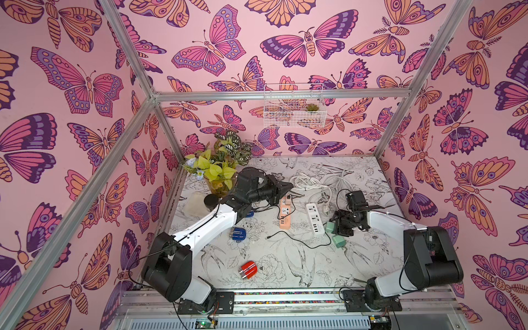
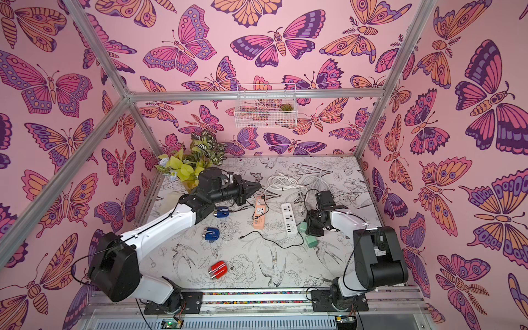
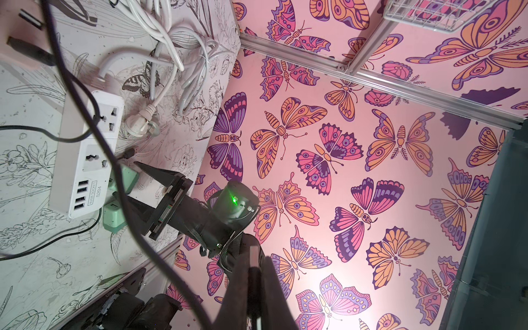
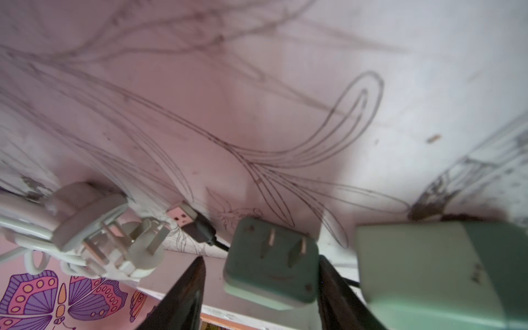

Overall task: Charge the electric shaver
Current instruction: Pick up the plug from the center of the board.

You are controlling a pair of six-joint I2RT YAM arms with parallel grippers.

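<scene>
Right gripper (image 4: 260,258) stood open, jaws on either side of a green adapter (image 4: 271,265) lying on the table (image 1: 357,265), prongs toward the wrist camera; nothing gripped yet.

Shavers lay well apart from it: a blue shaver (image 1: 237,234) and a red shaver (image 1: 248,269) in the open, and a second blue shaver (image 1: 249,213) half under the left arm. Which one was meant, could not tell. A loose black cable (image 1: 300,243) trailed between the shavers and the white power strip (image 1: 315,218); an orange power strip (image 1: 285,213) lay beside that. Left gripper (image 1: 290,187) was closed, above the orange strip's far end; whether it pinched a cord, could not tell.

Judgement: the step in hand was picking up the adapter. Best done by centring first, since one jaw looked nearer the body than the other. Then close on the flat sides, prongs left clear for the socket. A second green adapter (image 4: 443,271) sat just beside the outer jaw; a slanted close could shove it.

Right wrist view alone showed the two flat prongs, with a USB plug (image 4: 185,217) and a white three-pin plug (image 4: 114,237) close by. Top views hid most of that under the gripper, but only they showed the shavers. Left wrist view gave the white strip's sockets, seemingly free.
</scene>
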